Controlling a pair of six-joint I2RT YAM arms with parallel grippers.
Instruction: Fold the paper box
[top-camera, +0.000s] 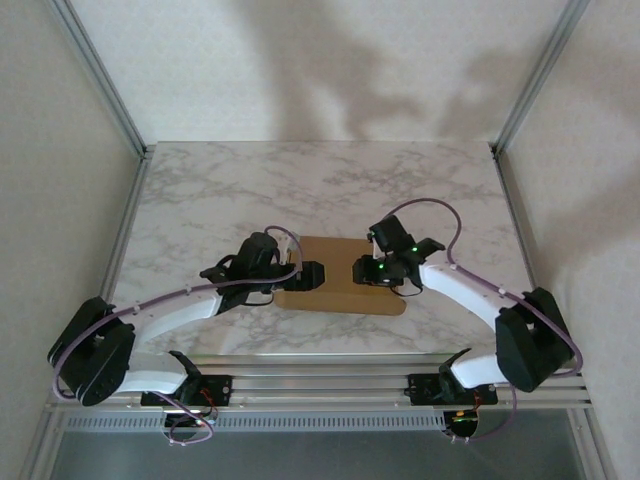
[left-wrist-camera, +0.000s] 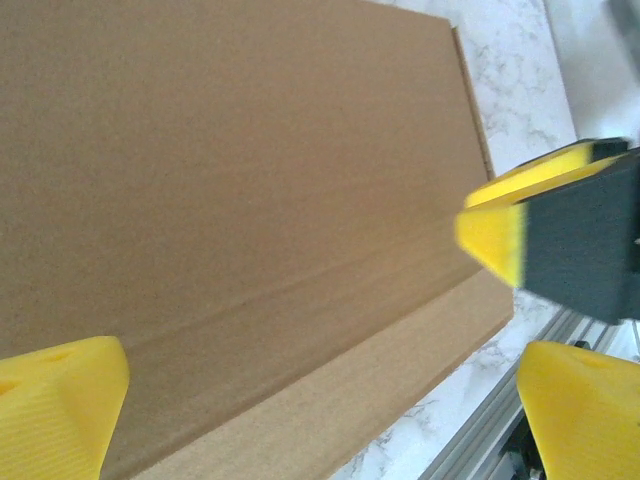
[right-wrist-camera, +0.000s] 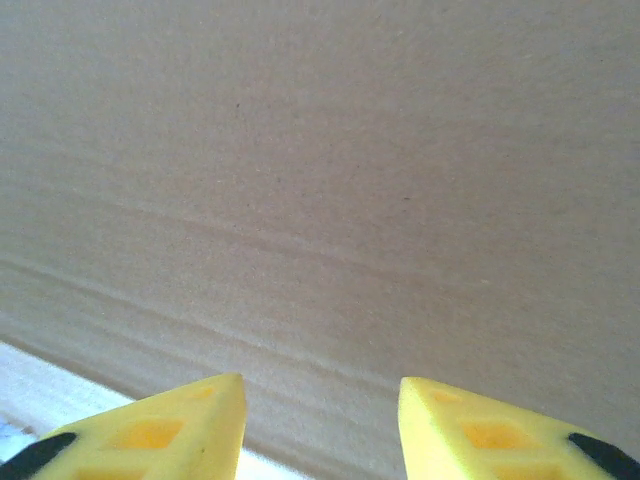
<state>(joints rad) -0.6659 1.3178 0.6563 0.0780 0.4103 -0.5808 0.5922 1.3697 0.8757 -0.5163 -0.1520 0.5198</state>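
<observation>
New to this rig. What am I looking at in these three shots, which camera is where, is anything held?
A left arm and a right arm, both robots, are bolted at the near edge of a marble-patterned table. The overhead picture comes from a fixed camera above and behind them. The other two come from a camera on each wrist, so the yellow fingers at the bottom are that arm's own. A flat brown paper box lies on the table between the arms. The left end effector and right end effector are over its top, facing each other. Both have jaws apart with nothing between them, so nothing is held.
</observation>
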